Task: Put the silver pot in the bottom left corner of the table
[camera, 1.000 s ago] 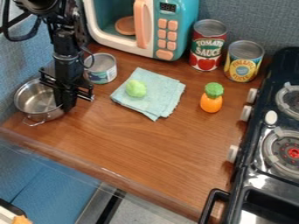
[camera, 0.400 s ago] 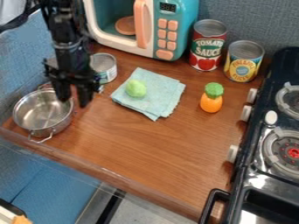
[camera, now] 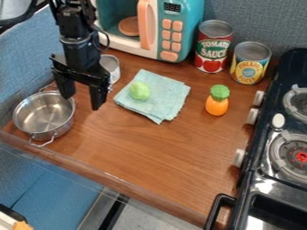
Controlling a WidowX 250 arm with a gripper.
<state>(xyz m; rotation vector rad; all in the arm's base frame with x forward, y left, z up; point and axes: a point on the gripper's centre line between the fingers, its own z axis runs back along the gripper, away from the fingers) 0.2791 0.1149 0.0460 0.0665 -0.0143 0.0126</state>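
My gripper (camera: 81,102) hangs at the upper left of the camera view with its two fingers spread wide and nothing between them. The silver pot (camera: 44,116) stands upright at the table's left side, close to the front edge, just below and left of the gripper. One wire handle of the pot points toward the front edge, the other toward the back. The left finger overlaps the pot's back right rim in the view; whether it touches cannot be told. Brown wood of the table (camera: 150,157) surrounds the pot's right side.
Behind the gripper is a small can (camera: 110,66). A folded cloth (camera: 164,96) with a green ball-like item (camera: 139,90) lies mid-table. A toy pineapple (camera: 217,100), two larger cans (camera: 213,46), a toy microwave (camera: 195,27) and, at right, a stove (camera: 258,179) stand around.
The pot has shifted slightly toward the front and turned a little. My gripper has moved right, off the pot, and its fingers have opened wide.
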